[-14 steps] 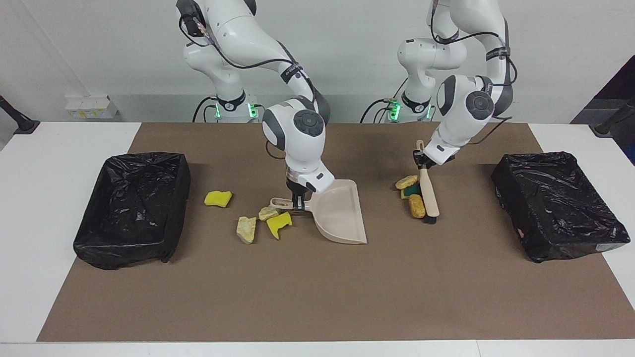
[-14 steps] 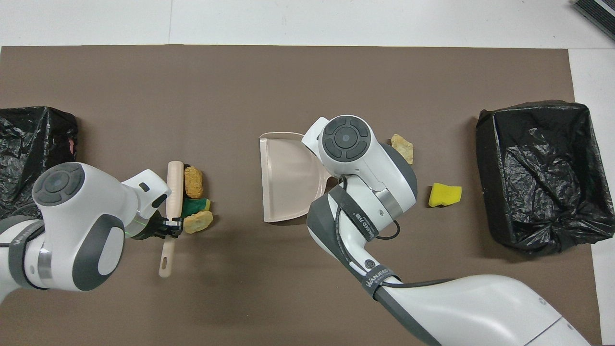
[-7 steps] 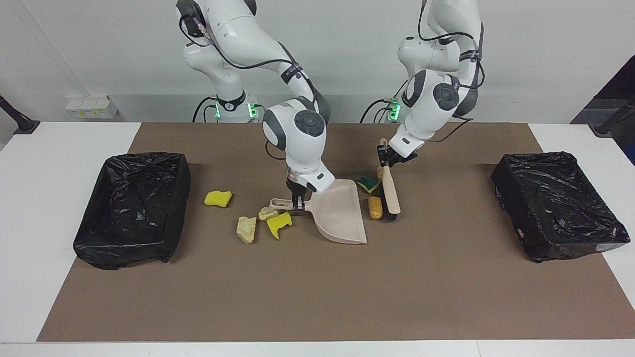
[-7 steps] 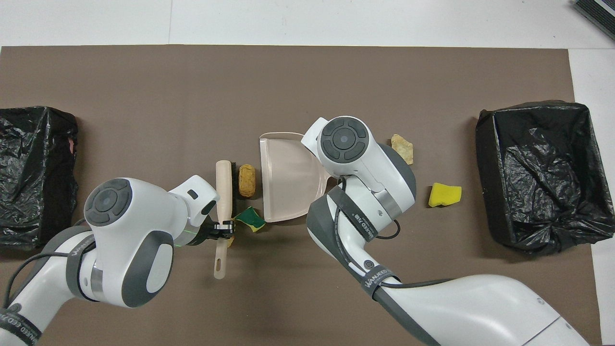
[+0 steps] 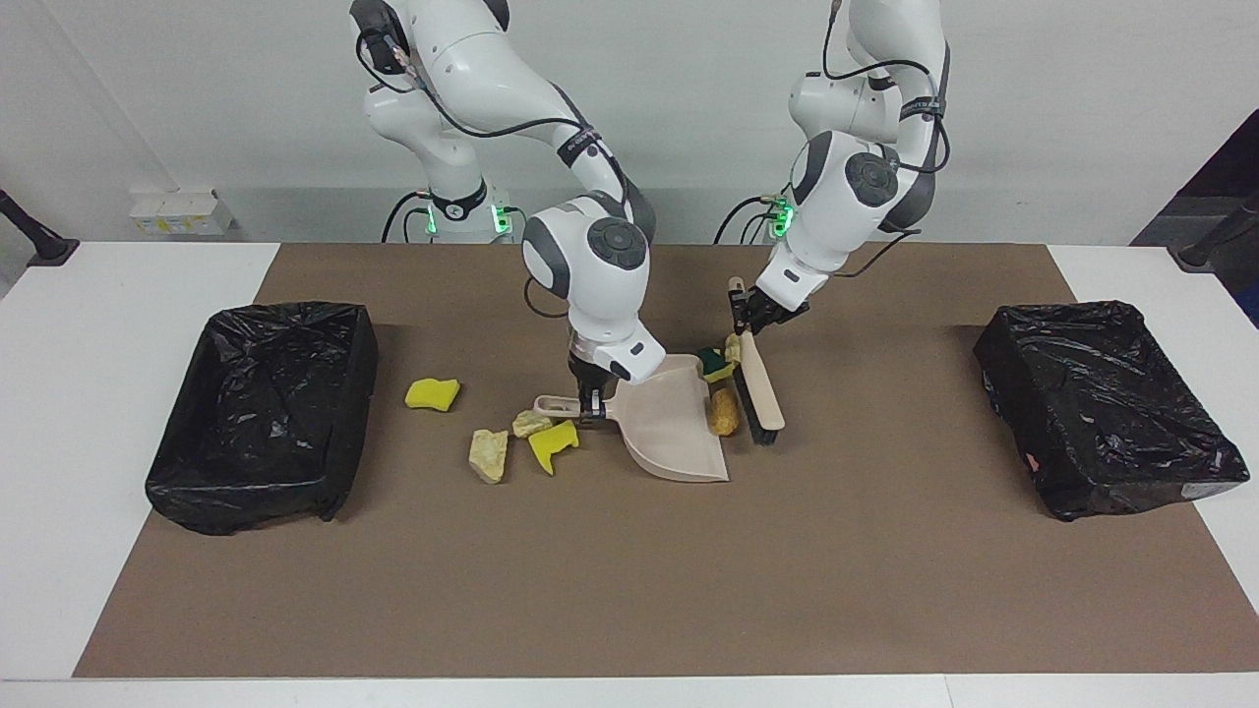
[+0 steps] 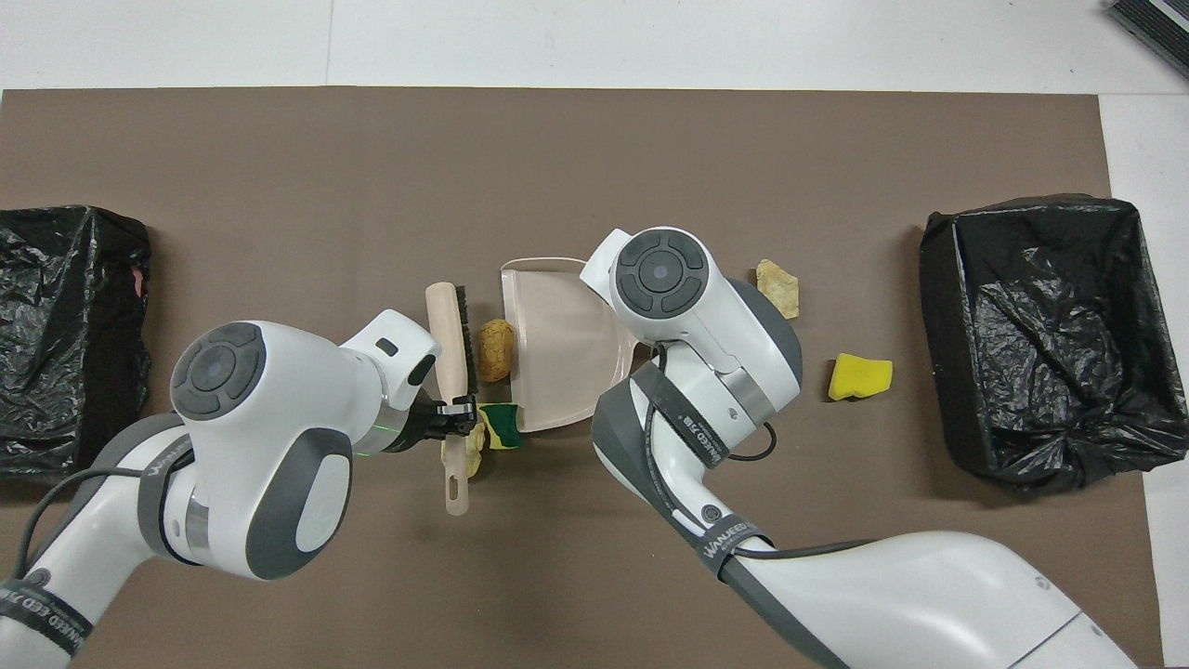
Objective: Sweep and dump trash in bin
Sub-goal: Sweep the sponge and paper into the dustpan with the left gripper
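With my left end effector [image 5: 745,317] clamped on the brush [image 5: 759,385] and my right end effector [image 5: 590,403] gripping the dustpan handle [image 5: 557,403] mid-table, I'm sweeping three foam chunks [image 5: 724,411] against the dustpan [image 5: 673,425] lip; next, push them inside.

1. We see two glossy white arms [image 5: 462,59] with rounded grey joint caps [image 5: 612,243].
2. Black cables [image 5: 511,123] loop along them.
3. Green lights [image 5: 502,218] glow at the bases.
4. A grey band's lettering [image 6: 729,534] possibly reads "WANEED".

One high camera faces the robots; another looks down above them.
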`<control>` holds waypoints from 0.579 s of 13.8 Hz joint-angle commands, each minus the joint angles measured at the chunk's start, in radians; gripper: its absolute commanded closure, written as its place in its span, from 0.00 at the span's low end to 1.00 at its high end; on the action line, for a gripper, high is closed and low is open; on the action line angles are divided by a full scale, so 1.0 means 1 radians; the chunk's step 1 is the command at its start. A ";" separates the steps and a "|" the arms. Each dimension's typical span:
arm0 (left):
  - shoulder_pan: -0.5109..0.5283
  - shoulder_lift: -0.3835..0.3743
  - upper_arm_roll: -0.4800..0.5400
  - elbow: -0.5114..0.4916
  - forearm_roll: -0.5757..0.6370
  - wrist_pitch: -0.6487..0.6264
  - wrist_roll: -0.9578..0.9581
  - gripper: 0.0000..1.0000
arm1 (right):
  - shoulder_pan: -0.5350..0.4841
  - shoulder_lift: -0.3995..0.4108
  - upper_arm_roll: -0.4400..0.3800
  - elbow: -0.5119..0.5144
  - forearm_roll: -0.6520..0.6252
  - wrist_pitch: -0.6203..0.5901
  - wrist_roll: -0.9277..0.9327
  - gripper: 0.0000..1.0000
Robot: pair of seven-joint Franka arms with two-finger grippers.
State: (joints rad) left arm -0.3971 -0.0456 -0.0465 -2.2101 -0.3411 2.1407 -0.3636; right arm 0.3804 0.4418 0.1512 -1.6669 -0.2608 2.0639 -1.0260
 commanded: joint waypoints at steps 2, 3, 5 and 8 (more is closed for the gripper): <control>0.095 -0.077 0.007 0.055 -0.012 -0.264 -0.052 1.00 | -0.009 0.002 0.005 -0.014 -0.026 0.018 -0.074 1.00; 0.101 -0.106 0.007 0.028 -0.012 -0.313 -0.123 1.00 | -0.011 0.002 0.005 -0.014 -0.028 0.015 -0.092 1.00; 0.093 -0.161 0.005 -0.054 -0.010 -0.315 -0.242 1.00 | -0.011 0.000 0.004 -0.014 -0.035 0.004 -0.101 1.00; 0.072 -0.224 -0.007 -0.155 -0.010 -0.305 -0.299 1.00 | -0.008 -0.005 0.004 -0.016 -0.067 -0.017 -0.101 1.00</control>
State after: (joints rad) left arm -0.3071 -0.1983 -0.0486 -2.2722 -0.3411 1.8233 -0.6114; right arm 0.3800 0.4422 0.1499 -1.6682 -0.2941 2.0611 -1.0998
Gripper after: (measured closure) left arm 0.744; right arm 0.687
